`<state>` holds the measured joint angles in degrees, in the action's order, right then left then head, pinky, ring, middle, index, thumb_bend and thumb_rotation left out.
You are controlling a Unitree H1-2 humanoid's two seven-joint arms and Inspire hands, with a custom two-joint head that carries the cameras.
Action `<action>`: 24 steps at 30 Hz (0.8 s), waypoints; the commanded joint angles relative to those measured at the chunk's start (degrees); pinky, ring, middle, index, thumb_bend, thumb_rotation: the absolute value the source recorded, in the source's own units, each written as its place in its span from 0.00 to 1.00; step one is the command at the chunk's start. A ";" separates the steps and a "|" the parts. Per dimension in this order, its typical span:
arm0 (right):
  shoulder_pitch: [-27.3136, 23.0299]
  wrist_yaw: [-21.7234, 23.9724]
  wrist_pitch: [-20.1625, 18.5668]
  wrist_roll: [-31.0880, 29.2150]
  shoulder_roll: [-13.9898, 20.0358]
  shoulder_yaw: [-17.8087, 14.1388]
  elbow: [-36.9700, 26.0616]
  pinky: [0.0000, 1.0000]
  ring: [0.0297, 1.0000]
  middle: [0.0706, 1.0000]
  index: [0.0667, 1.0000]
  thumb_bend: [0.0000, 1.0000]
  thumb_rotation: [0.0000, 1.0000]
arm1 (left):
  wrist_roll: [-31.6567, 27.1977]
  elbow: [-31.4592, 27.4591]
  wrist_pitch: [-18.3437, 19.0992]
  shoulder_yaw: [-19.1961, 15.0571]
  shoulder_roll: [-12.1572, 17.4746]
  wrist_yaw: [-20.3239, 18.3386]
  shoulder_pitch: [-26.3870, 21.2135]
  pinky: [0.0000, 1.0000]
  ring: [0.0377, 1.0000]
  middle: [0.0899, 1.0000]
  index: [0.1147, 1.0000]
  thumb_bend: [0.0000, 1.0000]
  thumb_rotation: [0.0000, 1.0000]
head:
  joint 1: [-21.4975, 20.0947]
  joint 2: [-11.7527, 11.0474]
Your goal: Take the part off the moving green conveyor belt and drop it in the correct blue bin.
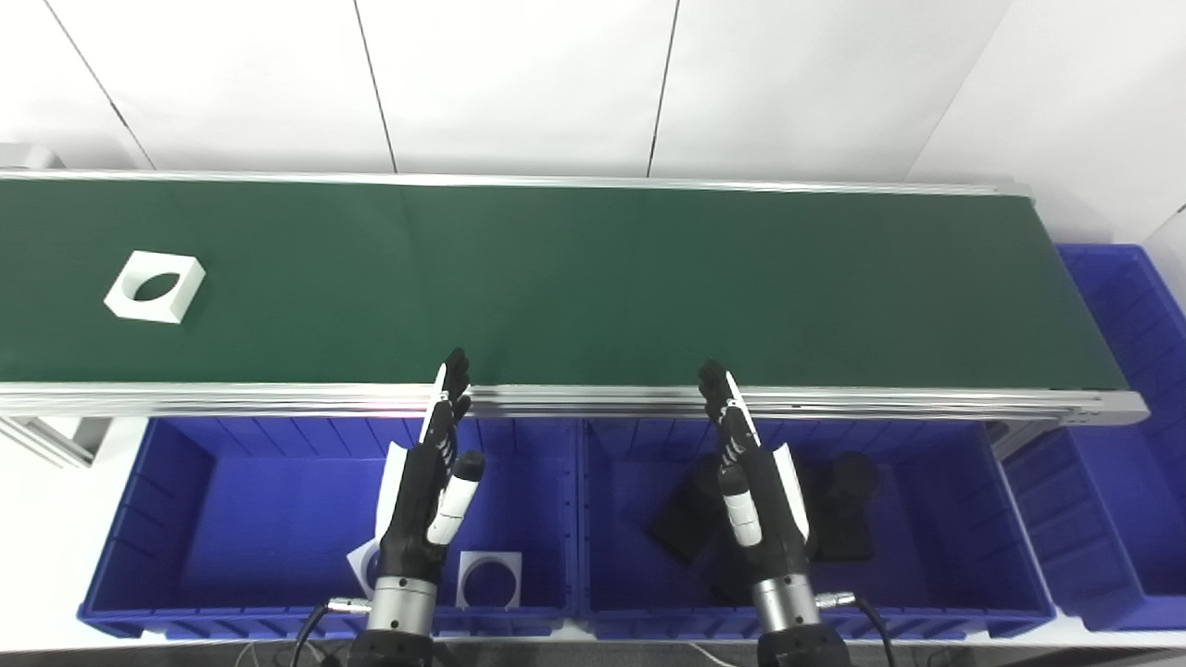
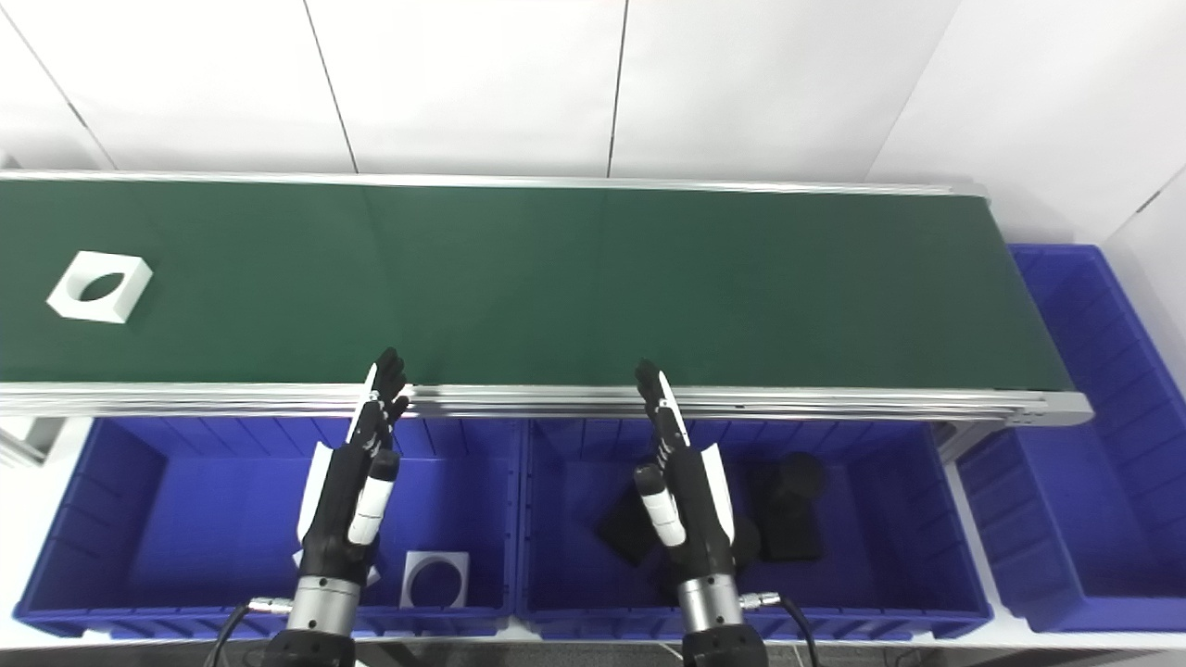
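A white square part with a round hole (image 1: 155, 286) lies on the green conveyor belt (image 1: 593, 278) at its far left. My left hand (image 1: 431, 482) is open and empty, held over the left blue bin (image 1: 232, 519), fingers reaching to the belt's near rail. My right hand (image 1: 752, 482) is open and empty over the middle blue bin (image 1: 927, 556). Both hands are far from the part.
The left bin holds white square parts, one (image 1: 489, 579) beside my left wrist. The middle bin holds black parts (image 1: 848, 519). A third blue bin (image 1: 1126, 445) stands at the belt's right end. A white panelled wall (image 1: 519, 83) rises behind the belt.
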<state>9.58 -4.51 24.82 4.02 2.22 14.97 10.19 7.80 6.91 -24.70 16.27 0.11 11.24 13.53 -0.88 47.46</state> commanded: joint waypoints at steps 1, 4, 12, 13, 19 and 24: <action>-0.26 0.53 2.10 0.23 -0.81 -0.33 -1.23 1.00 0.98 0.97 0.98 0.85 1.00 | -0.71 -1.48 -2.22 -0.32 -0.42 -0.63 -0.45 0.96 0.99 1.00 0.98 0.78 0.97 | -0.20 -0.49; -0.08 0.78 2.02 0.38 -0.92 -0.37 -1.19 1.00 0.98 0.97 0.98 0.84 1.00 | -0.87 -1.62 -2.18 -0.45 -0.39 -0.91 -0.24 0.96 0.98 0.99 0.98 0.77 0.96 | -0.30 -1.29; 0.33 0.74 2.09 0.67 -0.81 -0.32 -0.54 1.00 0.98 0.97 0.98 0.84 1.00 | -0.70 -1.12 -2.22 -0.25 -0.33 -0.82 0.15 0.95 0.97 0.98 0.97 0.74 0.94 | 0.32 -3.19; 0.38 0.65 2.09 0.78 -0.75 -0.26 -0.49 1.00 0.98 0.97 0.98 0.84 1.00 | -0.65 -1.03 -2.22 -0.19 -0.30 -0.81 0.19 0.95 0.97 0.98 0.98 0.74 0.94 | 0.48 -3.71; 0.58 0.02 2.10 1.41 -0.69 -0.20 0.03 0.99 0.97 0.96 0.97 0.85 1.00 | -0.60 0.04 -2.23 0.50 0.15 -0.31 0.00 0.95 0.97 0.98 0.98 0.75 0.95 | 0.64 -4.69; 0.62 0.12 2.11 1.19 -0.62 -0.10 0.14 0.99 0.97 0.96 0.97 0.84 1.00 | -1.11 0.13 -2.23 0.66 0.17 -0.41 -0.04 0.95 0.96 0.97 0.97 0.75 0.94 | 0.74 -4.95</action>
<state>10.67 -4.48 24.82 5.42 1.96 14.72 11.49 6.72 7.73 -24.70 16.72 0.13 10.55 13.94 -0.18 42.45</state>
